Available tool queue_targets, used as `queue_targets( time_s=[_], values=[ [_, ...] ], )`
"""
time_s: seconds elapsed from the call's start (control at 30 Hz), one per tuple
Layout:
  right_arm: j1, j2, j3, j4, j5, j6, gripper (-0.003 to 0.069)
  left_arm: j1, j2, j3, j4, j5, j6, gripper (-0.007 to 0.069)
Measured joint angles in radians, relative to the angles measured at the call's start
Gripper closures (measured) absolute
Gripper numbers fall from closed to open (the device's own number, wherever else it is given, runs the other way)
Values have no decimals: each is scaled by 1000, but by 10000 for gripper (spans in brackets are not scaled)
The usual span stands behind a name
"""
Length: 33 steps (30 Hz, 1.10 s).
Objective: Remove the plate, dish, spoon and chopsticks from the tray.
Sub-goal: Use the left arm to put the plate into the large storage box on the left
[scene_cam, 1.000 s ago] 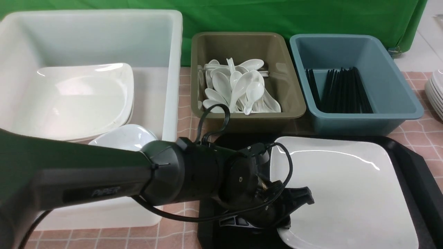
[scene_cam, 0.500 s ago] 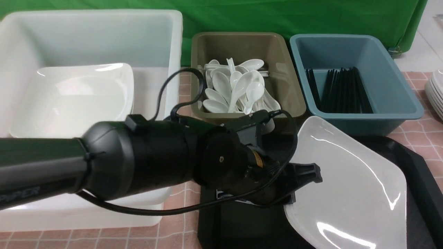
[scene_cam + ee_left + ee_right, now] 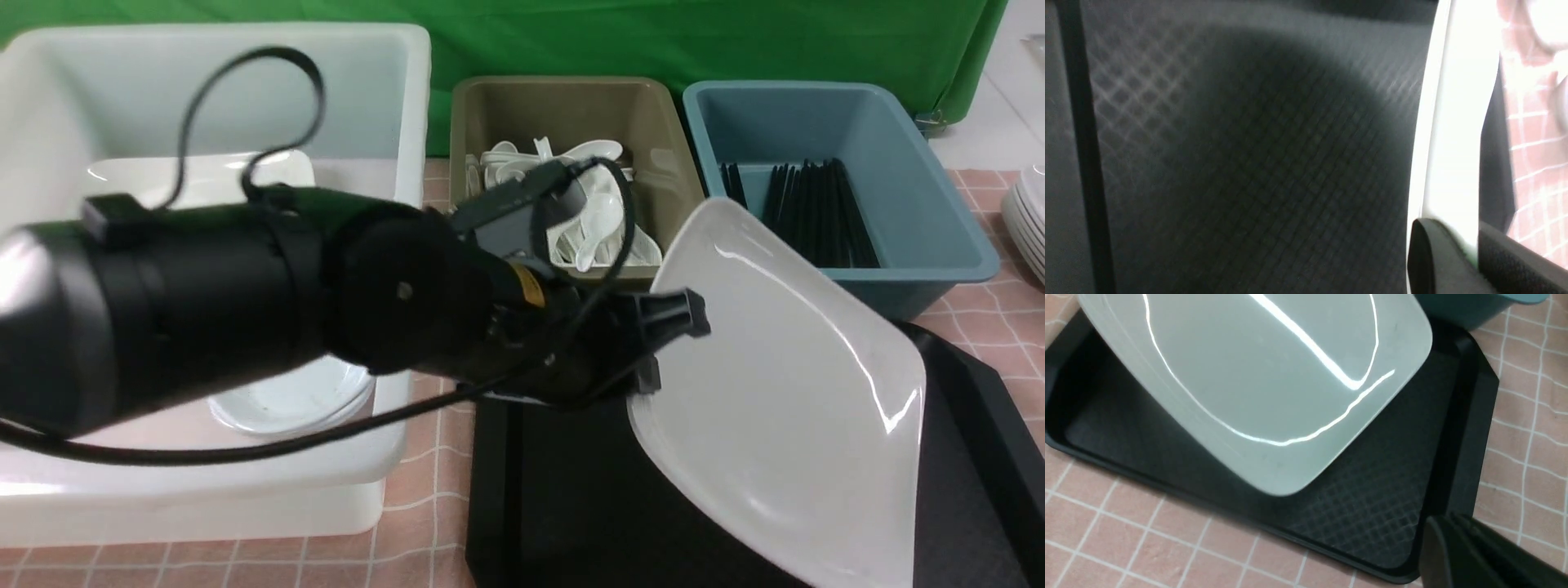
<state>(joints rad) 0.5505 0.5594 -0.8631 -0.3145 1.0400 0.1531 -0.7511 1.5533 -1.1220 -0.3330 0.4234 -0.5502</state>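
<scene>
1. Over the tray (image 3: 555, 506), the plate (image 3: 784, 392) hangs steeply tilted, its high corner up in front of the olive and blue tubs. It is large, square with rounded corners, glossy white, with a shallow rim.
2. Gripping its left edge is the left gripper (image 3: 665, 347), jaws closed on the rim. The left wrist view shows the thin white edge (image 3: 1453, 122) pinched between 2 black fingers (image 3: 1429, 253), which the front view only partly shows.
3. Black plastic with a raised rim and cut-off corners, the tray shows its diamond pattern (image 3: 1249, 163) sharply only in the wrist views.
4. From the right wrist view the plate's face (image 3: 1265, 375) catches bright curved glints. The right gripper (image 3: 1447, 535) hovers high near the tray's corner (image 3: 1474, 396), jaws closed on nothing. It is outside the front view.
5. At the left, the white tub (image 3: 408, 122) holds stacked square plates (image 3: 196, 175) and a small dish (image 3: 294, 400).
6. Behind, the olive tub (image 3: 669, 163) holds white soup spoons (image 3: 596, 220). The blue tub (image 3: 939, 204) holds black chopsticks (image 3: 804, 212).
7. Pink tiled cloth (image 3: 424, 523) covers the table.
</scene>
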Motion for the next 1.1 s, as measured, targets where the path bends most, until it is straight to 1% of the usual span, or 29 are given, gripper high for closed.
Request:
queue_targets(
  time_s=[0.13,0.17,0.23,0.33,0.37,0.4,0.43,0.47,0.5,0.53,0.57,0.6,0.63,0.67,0.7,0.73,0.77,0.8,0.83,0.87,0.9,0.93,1.0,1.1],
  values=[
    [0,-2,0,0,4,0,627,42,-49,1,-8,0,1,605],
    [0,-2,0,0,7,0,627,83,-88,2,-16,0,5,605],
    [0,-2,0,0,6,0,627,134,-131,2,-24,0,11,605],
    [0,-2,0,0,6,0,627,271,-229,2,-61,4,48,605],
    [0,-2,0,0,6,0,627,294,-243,2,-67,3,56,605],
    [0,-2,0,0,6,4,627,395,-295,1,-93,14,97,605],
    [0,-2,0,0,6,6,627,408,-300,0,-95,16,101,605],
    [0,-2,0,0,6,17,625,515,-334,-9,-114,38,132,605],
    [0,-2,0,0,5,21,625,549,-340,-13,-121,55,142,605],
    [0,-3,0,0,2,27,624,691,-352,-30,-161,109,192,605],
    [0,-4,0,0,-1,29,623,821,-348,-45,-213,174,291,605],
    [0,-4,0,0,-4,31,622,913,-337,-51,-259,221,367,605],
    [0,-4,0,0,-4,34,622,966,-329,-52,-290,258,415,605],
    [0,-4,0,0,-5,37,622,1069,-307,-52,-357,302,509,603],
    [0,-4,0,0,-5,37,622,1086,-298,-52,-381,320,524,603],
    [0,-4,0,0,-5,39,622,1193,-269,-52,-455,366,628,602],
    [0,-4,0,0,-5,42,621,1276,-237,-52,-533,408,711,601],
    [0,-4,0,1,-5,42,620,1337,-209,-52,-594,429,772,601],
    [0,-4,0,1,-5,42,620,1337,-209,-52,-594,434,772,601],
    [0,-4,0,1,-5,42,617,1425,-153,-53,-695,466,863,601],
    [0,-4,0,1,-5,42,617,1433,-147,-53,-705,469,872,601],
    [0,-4,0,1,-7,42,617,1480,-92,-55,-770,483,940,601],
    [0,-4,0,1,-10,42,617,1506,-16,-62,-821,486,1021,601],
    [0,-4,0,1,-12,43,616,1507,71,-94,-825,514,1089,601]
  ],
)
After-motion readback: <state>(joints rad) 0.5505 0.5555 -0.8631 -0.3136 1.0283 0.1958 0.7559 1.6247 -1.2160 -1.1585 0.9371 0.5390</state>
